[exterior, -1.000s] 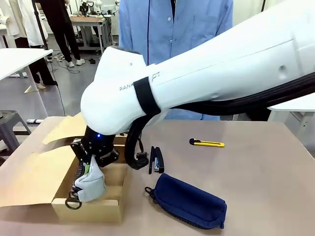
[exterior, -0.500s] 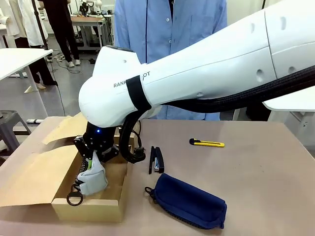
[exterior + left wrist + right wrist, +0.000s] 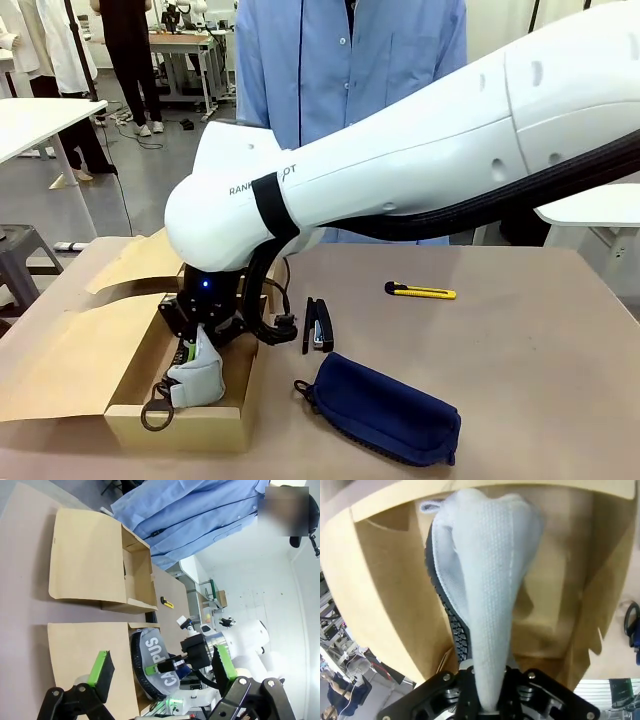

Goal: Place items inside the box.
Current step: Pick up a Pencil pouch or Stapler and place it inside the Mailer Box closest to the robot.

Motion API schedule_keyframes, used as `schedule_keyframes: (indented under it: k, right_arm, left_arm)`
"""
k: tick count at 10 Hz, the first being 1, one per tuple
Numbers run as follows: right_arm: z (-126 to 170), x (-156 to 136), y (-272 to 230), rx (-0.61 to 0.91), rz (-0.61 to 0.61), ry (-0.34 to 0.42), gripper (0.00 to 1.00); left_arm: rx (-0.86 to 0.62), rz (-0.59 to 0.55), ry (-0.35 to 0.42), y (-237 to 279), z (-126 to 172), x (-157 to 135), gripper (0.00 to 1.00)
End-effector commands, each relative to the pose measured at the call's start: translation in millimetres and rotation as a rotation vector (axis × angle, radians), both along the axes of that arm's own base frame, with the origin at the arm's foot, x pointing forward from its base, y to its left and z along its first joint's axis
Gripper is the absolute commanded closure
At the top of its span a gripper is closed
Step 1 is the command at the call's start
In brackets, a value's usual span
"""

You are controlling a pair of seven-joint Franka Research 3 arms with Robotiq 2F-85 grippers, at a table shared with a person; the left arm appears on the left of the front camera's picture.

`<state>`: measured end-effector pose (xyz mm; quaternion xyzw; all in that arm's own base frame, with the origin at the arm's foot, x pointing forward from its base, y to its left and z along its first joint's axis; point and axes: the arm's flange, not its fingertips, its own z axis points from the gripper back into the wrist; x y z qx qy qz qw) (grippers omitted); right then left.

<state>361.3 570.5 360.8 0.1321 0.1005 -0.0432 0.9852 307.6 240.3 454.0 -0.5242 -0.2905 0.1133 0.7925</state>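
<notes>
Right hand (image 3: 195, 350) is lowering the light blue pouch (image 3: 200, 378) in the cardboard box (image 3: 175, 425).
Reaching across to the robot's left, the right hand is pinching the pouch's upper end, fingers clamped on it, and the pouch is hanging between the box walls. The left hand (image 3: 162, 667) is hovering off to the side of the box with its fingers apart. The navy zip pouch (image 3: 385, 408), black stapler (image 3: 318, 325) and yellow utility knife (image 3: 420, 291) are lying on the surface (image 3: 540, 380) outside the box.
</notes>
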Motion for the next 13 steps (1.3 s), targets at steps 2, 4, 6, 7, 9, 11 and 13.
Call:
schedule_keyframes:
  k: [2,4,6,7,9,11,13]
  right_arm:
    - [-12.6,7.9,10.3,-0.025,0.008,0.020,0.95]
    - [-14.8,6.4,12.2,-0.057,0.023,0.018,0.95]
    - [-14.4,6.8,11.3,-0.070,0.023,0.012,0.95]
    - [-14.9,6.4,11.3,-0.075,0.021,0.018,0.69]
    - [-14.7,6.5,11.2,-0.078,0.033,0.018,0.09]
    - [-15.4,6.2,11.0,-0.069,0.031,0.018,0.00]
    - [-12.5,6.4,8.9,-0.047,0.028,0.021,0.02]
  left_arm:
    - [-0.010,0.001,-0.033,-1.3,1.5,1.1,0.00]
    - [-0.010,0.001,-0.033,-1.3,1.5,1.1,0.00]
    - [-0.010,0.001,-0.033,-1.3,1.5,1.1,0.00]
    - [-0.010,0.001,-0.033,-1.3,1.5,1.1,0.00]
    - [-0.010,0.001,-0.033,-1.3,1.5,1.1,0.00]
    - [-0.010,0.001,-0.033,-1.3,1.5,1.1,0.00]
    - [-0.010,0.001,-0.033,-1.3,1.5,1.1,0.00]
